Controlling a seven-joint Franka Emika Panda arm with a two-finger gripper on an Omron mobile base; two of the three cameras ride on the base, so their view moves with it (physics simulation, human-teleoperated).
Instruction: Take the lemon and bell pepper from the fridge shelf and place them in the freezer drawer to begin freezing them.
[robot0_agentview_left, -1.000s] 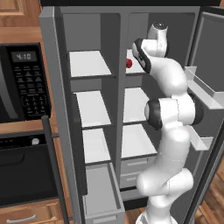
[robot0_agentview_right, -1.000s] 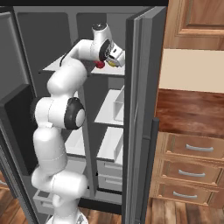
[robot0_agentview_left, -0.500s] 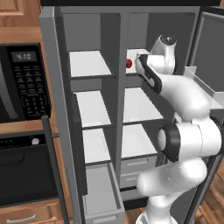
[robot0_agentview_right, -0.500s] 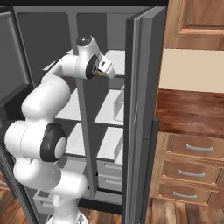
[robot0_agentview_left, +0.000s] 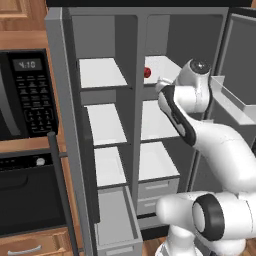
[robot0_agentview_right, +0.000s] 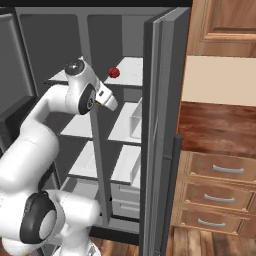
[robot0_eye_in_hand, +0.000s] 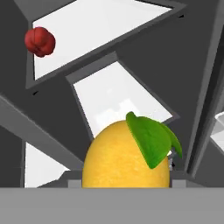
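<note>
My gripper (robot0_agentview_right: 111, 104) is shut on the lemon (robot0_eye_in_hand: 127, 162), a yellow fruit with a green leaf that sits low in the hand view. In the left base view the gripper (robot0_agentview_left: 161, 86) hangs in front of the fridge's wider column, just below the fridge shelf (robot0_agentview_left: 165, 65). The red bell pepper (robot0_agentview_left: 147, 72) lies on that top shelf near its left edge, up and left of the hand (robot0_eye_in_hand: 40, 41), also visible from the right (robot0_agentview_right: 114, 73). The freezer drawer (robot0_agentview_left: 116, 222) stands pulled out at the bottom of the narrow left column.
A black microwave (robot0_agentview_left: 25, 95) and an oven sit left of the fridge. The open right fridge door carries a bin (robot0_agentview_left: 235, 100). Two wider handled drawers (robot0_agentview_left: 157, 189) lie under the lower shelves. Wooden cabinet drawers (robot0_agentview_right: 220, 195) stand to the right.
The gripper has drawn back from the top shelf and dropped a little, taking the lemon with it. The bell pepper has stayed on the shelf.
</note>
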